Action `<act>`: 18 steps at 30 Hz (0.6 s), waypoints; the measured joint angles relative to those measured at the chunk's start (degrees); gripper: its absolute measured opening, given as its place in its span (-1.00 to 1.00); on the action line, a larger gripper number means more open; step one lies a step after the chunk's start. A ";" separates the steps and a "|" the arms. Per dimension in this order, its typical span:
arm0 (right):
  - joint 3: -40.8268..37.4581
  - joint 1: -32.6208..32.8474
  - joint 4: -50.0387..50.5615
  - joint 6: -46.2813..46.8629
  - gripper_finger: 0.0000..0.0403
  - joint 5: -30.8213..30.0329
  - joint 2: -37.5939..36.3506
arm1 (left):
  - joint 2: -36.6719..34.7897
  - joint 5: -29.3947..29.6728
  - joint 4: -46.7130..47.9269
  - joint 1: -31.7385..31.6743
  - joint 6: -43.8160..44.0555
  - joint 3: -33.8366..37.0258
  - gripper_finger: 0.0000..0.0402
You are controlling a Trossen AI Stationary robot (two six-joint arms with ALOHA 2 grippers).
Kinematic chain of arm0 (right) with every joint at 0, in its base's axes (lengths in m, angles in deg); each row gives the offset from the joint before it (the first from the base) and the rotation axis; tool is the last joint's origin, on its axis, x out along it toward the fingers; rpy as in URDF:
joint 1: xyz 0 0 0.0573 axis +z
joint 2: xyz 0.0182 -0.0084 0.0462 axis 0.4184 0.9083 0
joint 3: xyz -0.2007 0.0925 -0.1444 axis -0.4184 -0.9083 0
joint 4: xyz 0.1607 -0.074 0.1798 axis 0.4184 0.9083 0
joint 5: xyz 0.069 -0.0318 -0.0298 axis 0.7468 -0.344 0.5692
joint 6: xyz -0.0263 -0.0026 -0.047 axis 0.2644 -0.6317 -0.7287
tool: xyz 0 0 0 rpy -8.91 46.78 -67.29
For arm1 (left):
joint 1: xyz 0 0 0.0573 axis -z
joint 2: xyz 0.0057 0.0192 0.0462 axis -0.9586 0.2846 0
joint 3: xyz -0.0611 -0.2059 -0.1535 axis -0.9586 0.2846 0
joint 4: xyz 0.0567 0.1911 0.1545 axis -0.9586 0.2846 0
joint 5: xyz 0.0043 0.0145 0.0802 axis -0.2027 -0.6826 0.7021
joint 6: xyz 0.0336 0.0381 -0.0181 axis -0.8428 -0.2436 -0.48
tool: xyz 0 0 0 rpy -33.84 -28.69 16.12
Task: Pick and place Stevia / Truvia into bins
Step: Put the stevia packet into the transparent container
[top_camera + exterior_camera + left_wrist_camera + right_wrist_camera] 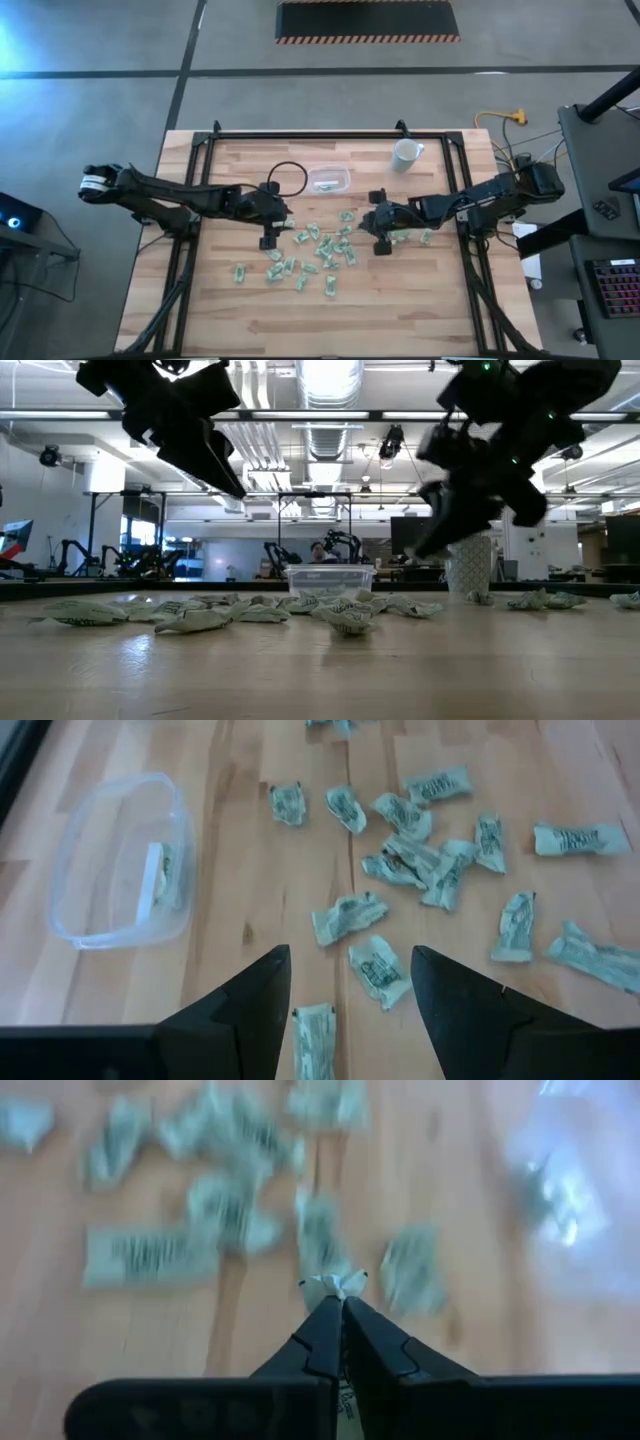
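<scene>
Packet (335, 1283), one, pinched at tips of right gripper (338, 1295); remaining packets (318, 255) loose on table (420, 300) beyond. Left gripper (350, 982) spread.

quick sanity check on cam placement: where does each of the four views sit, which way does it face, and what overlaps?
High: overhead, straight down; both arms, left gripper, right gripper, packets, clear container, white cup.
Low: table height, level toward the room; both arms hang in from above, container mid-table.
Left wrist: looks past open jaws at packets and container.
Right wrist: looks past shut jaws pinching a packet.
Shared: container and packets in all four.
</scene>
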 joint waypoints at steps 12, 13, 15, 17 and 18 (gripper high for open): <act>8.22 -8.14 -15.86 -11.80 -0.96 -6.52 6.23 | -0.04 -0.01 0.11 0.58 3.33 3.98 -0.04; 9.43 -9.19 -16.11 -11.78 -0.96 -6.52 7.67 | -0.04 0.00 0.11 0.64 3.71 4.20 -0.04; 11.98 -11.05 -15.86 -11.76 -0.96 -6.53 10.92 | -0.04 0.00 0.02 0.65 4.27 4.59 -0.04; 14.95 -12.66 -15.30 -11.72 -0.96 -6.64 14.50 | -0.11 0.00 0.04 0.65 4.33 5.06 -0.04; 16.36 -13.36 -14.70 -11.62 -0.96 -6.78 16.29 | -0.15 0.00 0.04 0.65 4.33 5.33 -0.04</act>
